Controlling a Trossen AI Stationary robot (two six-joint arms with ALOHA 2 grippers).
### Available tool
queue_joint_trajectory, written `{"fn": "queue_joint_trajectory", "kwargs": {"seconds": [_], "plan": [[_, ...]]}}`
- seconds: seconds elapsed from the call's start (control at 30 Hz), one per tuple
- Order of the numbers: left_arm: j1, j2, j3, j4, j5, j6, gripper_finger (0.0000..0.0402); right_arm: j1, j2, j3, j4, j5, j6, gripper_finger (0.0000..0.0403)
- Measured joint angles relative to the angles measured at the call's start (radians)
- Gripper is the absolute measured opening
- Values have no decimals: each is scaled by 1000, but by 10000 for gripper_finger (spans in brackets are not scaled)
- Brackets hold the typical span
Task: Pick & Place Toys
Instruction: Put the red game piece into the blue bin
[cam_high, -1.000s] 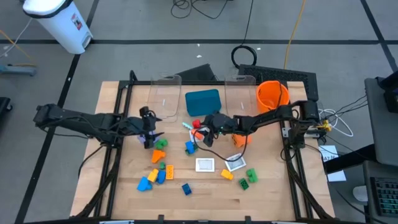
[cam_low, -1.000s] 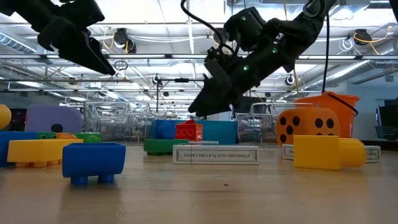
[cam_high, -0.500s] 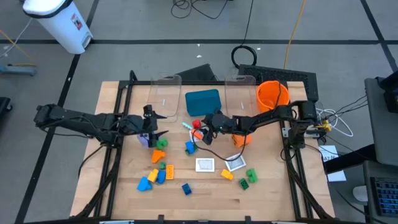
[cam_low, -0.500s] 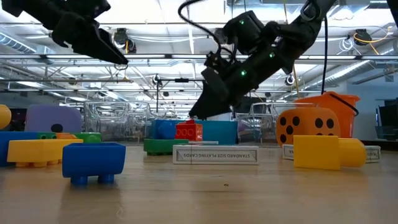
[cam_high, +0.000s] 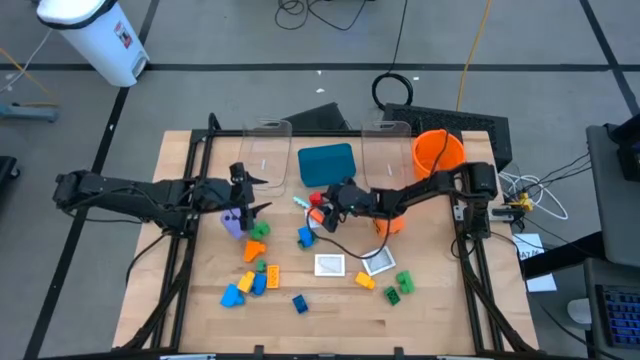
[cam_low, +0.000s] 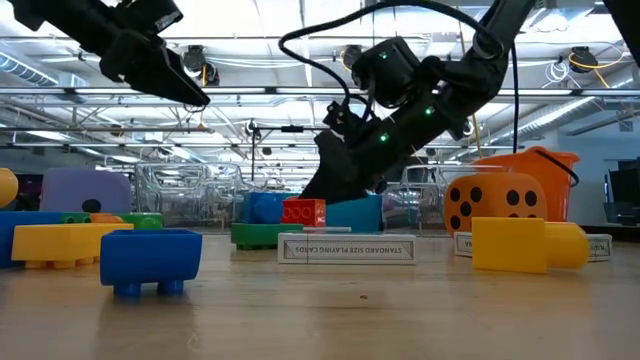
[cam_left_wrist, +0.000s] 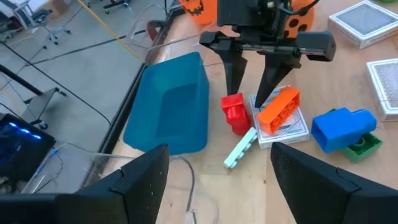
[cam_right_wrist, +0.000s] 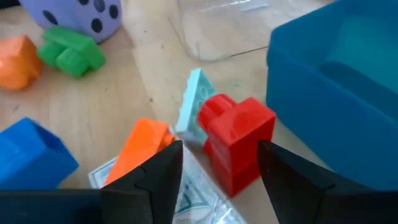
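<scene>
Pale wooden tabletop (cam_high: 330, 320) on a grey floor, cables and a white bin beyond its far edge. Behind it in the low view, a hall of ceiling trusses and lamps.

At 12 o'clock of the tabletop: teal tray (cam_high: 326, 163) between two clear bins (cam_high: 263, 155), orange bowl (cam_high: 438, 152) toward 1 o'clock.

Right tool (cam_high: 322, 212) near the centre, just below the tray, fingers half open and holding nothing, straddling a red brick (cam_right_wrist: 236, 143) in the right wrist view. Beside that brick, an orange brick (cam_left_wrist: 278, 109) lying on a white card, plus a mint strip (cam_left_wrist: 240, 147).

Left tool (cam_high: 250, 197) toward 9 o'clock of the centre, raised above the tabletop in the low view, fingers wide apart and empty, over a purple die (cam_high: 232, 222) and a green brick (cam_high: 259, 231).

Scattered toward 6 and 7 o'clock: yellow, blue and orange bricks (cam_high: 252, 282); two picture cards (cam_high: 330, 264) just below the centre; orange dotted die (cam_low: 503, 205) at 3 o'clock, partly hidden under the right arm in the high view.

Purple die cut off in the right wrist view; card faces too small to read from above.
</scene>
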Motion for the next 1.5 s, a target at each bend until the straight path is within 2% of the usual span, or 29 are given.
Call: {"fn": "queue_joint_trajectory", "kwargs": {"seconds": [0.2,0.6,0.9,1.07,1.4,1.5], "plan": [[22,0,0,1,2,3,289,-16,2,0,-1,0,8,139],[52,0,0,1,2,2,289,-32,2,0,6,-5,3,10],[53,0,0,1,2,0,289,-30,1,0,77,-10,-9,4],[53,0,0,1,2,-5,289,-17,-44,0,107,-86,-27,3],[53,0,0,3,10,-57,289,33,-269,-2,26,-77,-218,1],[53,0,0,53,59,-55,289,52,-343,-2,-44,2,-291,1]]}}
